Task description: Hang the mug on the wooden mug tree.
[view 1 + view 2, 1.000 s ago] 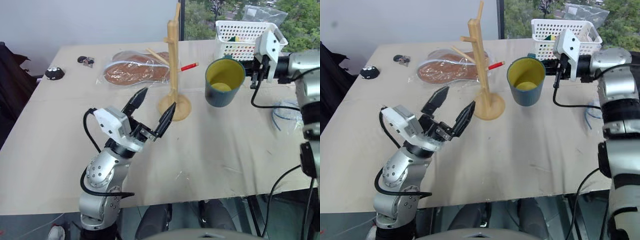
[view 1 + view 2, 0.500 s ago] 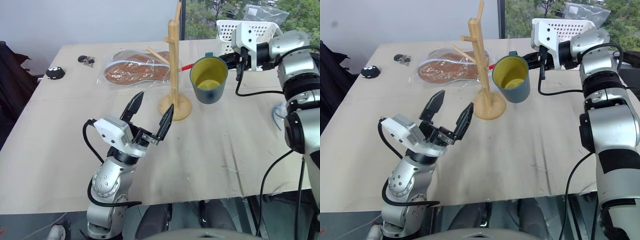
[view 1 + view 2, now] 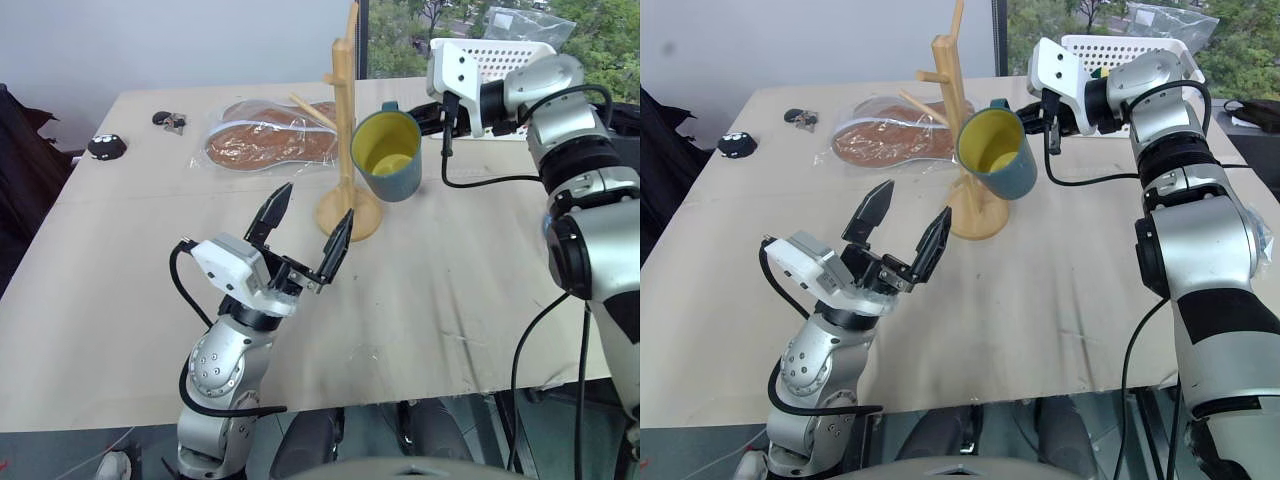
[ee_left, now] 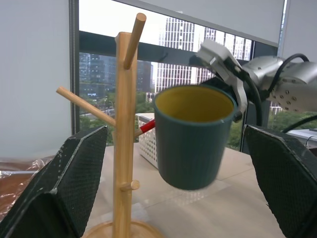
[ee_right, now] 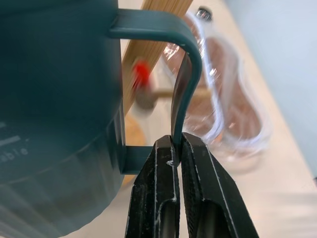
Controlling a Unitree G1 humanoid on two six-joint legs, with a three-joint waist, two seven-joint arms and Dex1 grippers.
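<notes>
The teal-blue mug (image 3: 388, 157) with a yellow inside hangs in the air, tilted, just right of the wooden mug tree (image 3: 345, 120). My right gripper (image 5: 174, 146) is shut on the mug's loop handle (image 5: 184, 74) and reaches in from the right (image 3: 1028, 112). Close to the mug's rim is the tree's red-tipped peg (image 4: 147, 126), and behind the handle the red tip (image 5: 141, 72) shows again. I cannot tell whether mug and tree touch. My left gripper (image 3: 317, 202) is open, holds nothing and stands in front of the tree's round base (image 3: 350, 212), pointing up at it.
A white perforated basket (image 3: 500, 55) stands at the back right behind my right arm. A brown item in clear plastic (image 3: 265, 142) lies left of the tree. Two small dark objects (image 3: 108, 147) (image 3: 172, 120) sit at the far left. The table's front edge (image 3: 400, 395) is near.
My right gripper has carried the mug leftward, from beside the basket to right next to the tree's pole. The left gripper has stayed in place, open.
</notes>
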